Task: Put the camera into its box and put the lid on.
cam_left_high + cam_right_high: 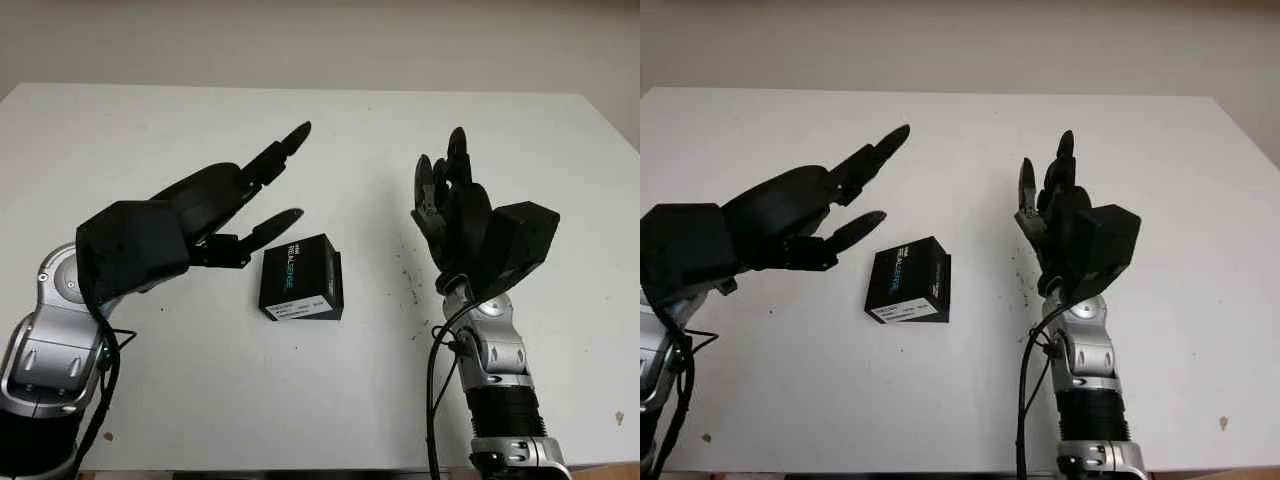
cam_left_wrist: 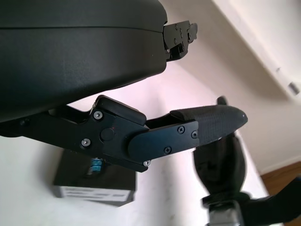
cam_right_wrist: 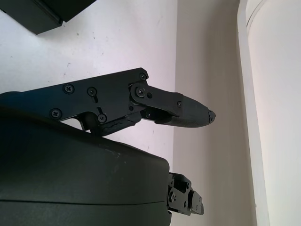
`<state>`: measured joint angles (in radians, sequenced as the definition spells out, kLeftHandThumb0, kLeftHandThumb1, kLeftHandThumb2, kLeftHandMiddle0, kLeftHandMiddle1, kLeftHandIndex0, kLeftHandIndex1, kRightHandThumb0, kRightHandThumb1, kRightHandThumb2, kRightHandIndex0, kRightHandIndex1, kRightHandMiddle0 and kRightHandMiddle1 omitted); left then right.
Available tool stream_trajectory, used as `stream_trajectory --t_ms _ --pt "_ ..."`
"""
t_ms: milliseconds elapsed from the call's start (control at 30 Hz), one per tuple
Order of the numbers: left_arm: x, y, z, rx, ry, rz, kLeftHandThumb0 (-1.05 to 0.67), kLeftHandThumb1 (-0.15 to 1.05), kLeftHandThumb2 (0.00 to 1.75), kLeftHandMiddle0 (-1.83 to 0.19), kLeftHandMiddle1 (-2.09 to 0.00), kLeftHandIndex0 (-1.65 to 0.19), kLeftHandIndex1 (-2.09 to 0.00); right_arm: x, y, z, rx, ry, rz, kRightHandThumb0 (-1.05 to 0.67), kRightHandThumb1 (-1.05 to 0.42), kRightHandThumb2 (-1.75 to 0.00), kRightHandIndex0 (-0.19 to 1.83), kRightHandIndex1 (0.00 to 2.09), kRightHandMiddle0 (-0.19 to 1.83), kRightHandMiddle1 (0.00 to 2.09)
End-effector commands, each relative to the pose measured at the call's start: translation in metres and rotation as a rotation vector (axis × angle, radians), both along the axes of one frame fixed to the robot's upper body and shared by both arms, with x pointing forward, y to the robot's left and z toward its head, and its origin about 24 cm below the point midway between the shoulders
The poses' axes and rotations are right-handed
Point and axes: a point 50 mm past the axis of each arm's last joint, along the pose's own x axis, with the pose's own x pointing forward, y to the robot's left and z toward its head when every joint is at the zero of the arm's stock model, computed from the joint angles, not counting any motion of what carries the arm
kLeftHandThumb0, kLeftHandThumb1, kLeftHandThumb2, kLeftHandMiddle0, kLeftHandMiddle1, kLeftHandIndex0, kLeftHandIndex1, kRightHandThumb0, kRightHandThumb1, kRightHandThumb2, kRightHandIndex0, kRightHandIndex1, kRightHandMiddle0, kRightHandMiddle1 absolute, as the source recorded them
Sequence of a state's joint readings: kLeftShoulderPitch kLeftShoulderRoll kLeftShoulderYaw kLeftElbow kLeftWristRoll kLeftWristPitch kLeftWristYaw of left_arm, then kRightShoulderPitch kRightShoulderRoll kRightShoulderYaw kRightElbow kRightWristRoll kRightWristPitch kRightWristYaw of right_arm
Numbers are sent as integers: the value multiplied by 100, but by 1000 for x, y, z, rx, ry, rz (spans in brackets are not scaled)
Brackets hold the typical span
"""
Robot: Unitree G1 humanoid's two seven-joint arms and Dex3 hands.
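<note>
- Black box (image 1: pixel 301 279), its lid askew on the base, lying flat on the white table (image 1: pixel 320 400), near the middle and between the two hands; touched by neither.
- Lid printed with "REALSENSE" in white and blue lettering; white sticker with small black print along the near side, too fine to read.
- Broad bare tabletop all round the box: open room toward the near edge, and toward the left and right edges.
- Small dark specks (image 1: pixel 409 282) scattered on the table just right of the box, between it and the right arm.
- Left hand (image 1: pixel 215 215) raised above the table just left of the box, holding nothing, open; one finger (image 1: pixel 270 228) reaching toward the box's far-left corner without contact, another stretched farther up and away.
- Right hand (image 1: pixel 452 205) held upright right of the box, well apart from it, open and empty, black fingers pointing toward the far side.
- Far half of the table bare up to its far edge, with a pale wall (image 1: pixel 320 40) behind.
</note>
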<state>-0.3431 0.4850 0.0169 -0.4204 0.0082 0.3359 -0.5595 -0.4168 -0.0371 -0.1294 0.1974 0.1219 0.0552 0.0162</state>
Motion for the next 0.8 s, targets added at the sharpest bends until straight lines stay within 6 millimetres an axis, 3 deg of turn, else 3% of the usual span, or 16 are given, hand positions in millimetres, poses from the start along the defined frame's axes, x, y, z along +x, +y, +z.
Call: stream_trajectory --t_ms 0,133,233,300,333,367,433,567,767 --pt "1 3 -5 -48 -36 27 -82 105 65 19 0 19 0 0 -4 7 -17 -19 -4 -56 -105 -56 -19 2 -19 1" --pt "6 13 -19 -69 -131 127 -78 105 36 18 -1 19 -1 0 -7 7 -27 -23 2 -56 -105 -56 -19 2 -19 1" --pt "10 19 -26 -96 -171 191 -72 104 12 -15 -12 -4 -11 0 -8 7 -24 -21 7 -55 -105 -57 -19 1 -19 0" --pt "14 22 -30 -92 -193 190 -68 101 7 -34 -19 -17 -18 -1 -9 6 -28 -17 5 -54 -105 -57 -19 0 -19 0" --pt "16 24 -31 -78 -192 172 -67 100 6 -31 -36 -21 -21 -1 -9 6 -31 -15 5 -54 -105 -57 -19 0 -19 1" --pt "18 25 -33 -57 -189 143 -66 99 5 -13 -68 -22 -24 -1 -9 6 -36 -12 4 -54 -105 -56 -19 0 -18 1" --pt "23 29 -32 70 -191 56 -66 96 4 3 -85 -19 -26 -1 -10 5 -49 -8 7 -54 -105 -56 -19 1 -17 2" --pt "29 32 -29 296 -165 -68 -80 89 5 5 -32 -5 -17 -1 -11 5 -49 -6 14 -56 -105 -57 -19 1 -18 3" --pt "38 33 -29 521 -120 -155 -87 84 4 11 -11 8 -7 0 -12 5 -60 2 17 -55 -105 -57 -19 0 -18 3"
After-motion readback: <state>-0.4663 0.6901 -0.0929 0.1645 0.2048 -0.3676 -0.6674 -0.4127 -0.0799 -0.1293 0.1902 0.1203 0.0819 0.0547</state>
